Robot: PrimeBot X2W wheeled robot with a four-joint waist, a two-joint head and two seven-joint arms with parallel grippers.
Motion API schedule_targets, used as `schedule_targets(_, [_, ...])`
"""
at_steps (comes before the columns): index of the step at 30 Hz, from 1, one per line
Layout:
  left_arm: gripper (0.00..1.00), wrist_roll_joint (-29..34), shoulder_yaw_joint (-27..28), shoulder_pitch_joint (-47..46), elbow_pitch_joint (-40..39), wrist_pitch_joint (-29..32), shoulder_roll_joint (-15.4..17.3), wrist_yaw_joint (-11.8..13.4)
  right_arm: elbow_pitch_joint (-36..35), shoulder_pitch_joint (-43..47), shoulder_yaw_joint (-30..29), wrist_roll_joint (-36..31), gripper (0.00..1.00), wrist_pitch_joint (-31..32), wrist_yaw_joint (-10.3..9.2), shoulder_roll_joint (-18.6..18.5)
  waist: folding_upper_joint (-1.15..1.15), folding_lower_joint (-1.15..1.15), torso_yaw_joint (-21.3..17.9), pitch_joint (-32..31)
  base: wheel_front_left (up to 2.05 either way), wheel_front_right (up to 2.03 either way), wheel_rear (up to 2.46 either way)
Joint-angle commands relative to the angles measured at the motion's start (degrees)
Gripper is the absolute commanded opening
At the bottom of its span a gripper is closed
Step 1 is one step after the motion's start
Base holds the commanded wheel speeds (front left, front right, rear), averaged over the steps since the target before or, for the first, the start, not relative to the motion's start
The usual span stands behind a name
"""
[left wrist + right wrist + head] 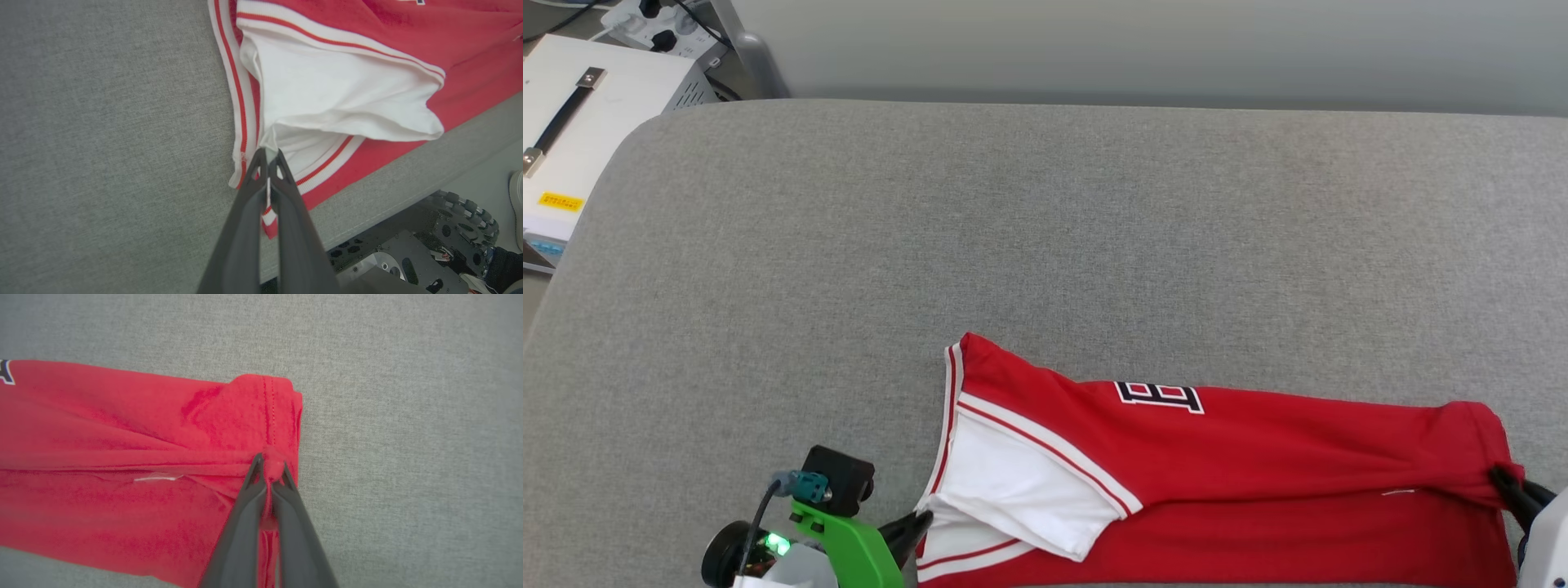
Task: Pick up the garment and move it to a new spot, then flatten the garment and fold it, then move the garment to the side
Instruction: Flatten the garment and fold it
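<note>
The garment (pixel 1241 465) is a red jersey shirt with a white sleeve (pixel 1013 482) and striped trim, lying stretched left to right along the near edge of the grey table (pixel 1013 229). Black white-edged lettering (pixel 1160 397) shows on its upper fold. My left gripper (pixel 916 523) is shut on the garment's left end, pinching white cloth and trim (pixel 268 157). At the far right my right gripper (pixel 1501 480) is shut on the bunched red hem (pixel 271 463). The cloth (pixel 122 457) between them is folded over lengthwise with a few creases.
A white case (pixel 580 122) with a black handle stands off the table's far left corner, with a power strip (pixel 658 24) behind it. The grey table stretches wide and bare beyond the garment. Below the near edge, the left wrist view shows the robot's base (pixel 408 245) and a wheel (pixel 466 216).
</note>
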Motion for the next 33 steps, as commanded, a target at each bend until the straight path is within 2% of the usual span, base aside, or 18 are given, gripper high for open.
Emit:
schedule_targets(1, [0.4, 0.47, -0.28, 1.08, 0.94, 0.18, -0.42, -0.3, 0.63, 1.26, 0.25, 1.47, 1.0, 1.13, -0.05, -0.13, 0.0, 0.0, -0.02, -0.16, 0.0, 0.0, 0.0])
schedule_targets(2, [1.0, 0.49, -0.45, 1.15, 1.37, 0.41, -0.57, -0.32, 0.64, 1.37, 0.35, 2.04, 1.0, 1.56, -0.05, -0.17, 0.0, 0.0, -0.03, -0.3, 0.0, 0.0, 0.0])
schedule_targets(7, [1.0, 0.26, -0.61, 1.6, 2.39, 0.37, -0.98, -0.44, -1.09, 2.36, -0.23, 4.86, 1.0, 3.54, -0.05, -0.67, 0.0, 0.0, -0.04, -1.5, 0.0, 0.0, 0.0])
schedule_targets(13, [1.0, 0.53, 1.54, 1.38, 1.71, -3.33, -1.04, 0.38, -5.41, 3.35, -3.95, 6.57, 1.0, 6.61, -0.05, -0.14, 0.0, 0.0, 0.08, -2.85, 0.0, 0.0, 0.0])
schedule_targets(21, [1.0, 2.93, 7.84, 0.88, 1.99, -14.66, -2.53, 3.12, -8.4, 2.82, -10.49, 1.98, 1.0, 12.3, -0.05, 6.22, 0.0, 0.0, 0.5, -3.46, 0.0, 0.0, 0.0])
schedule_targets(25, [1.0, 6.02, 13.26, 1.88, 2.76, -16.92, -5.12, 3.31, -7.39, 2.45, -13.03, -1.77, 1.0, 14.0, -0.05, 9.96, 0.0, 0.0, 1.09, -3.02, 0.0, 0.0, 0.0])
schedule_targets(29, [1.0, 13.97, 24.94, 5.31, 1.76, -17.04, -9.99, 2.67, -5.46, 1.92, -15.86, -3.51, 1.0, 14.43, -0.05, 13.1, 0.0, 0.0, 1.87, -2.16, 0.0, 0.0, 0.0])
schedule_targets(33, [1.0, 21.92, 36.11, 11.39, 0.76, -17.05, -15.62, -0.65, -3.04, 1.5, -17.72, -4.9, 1.0, 14.09, -0.05, 14.89, 0.0, 0.0, 2.51, -1.29, 0.0, 0.0, 0.0])
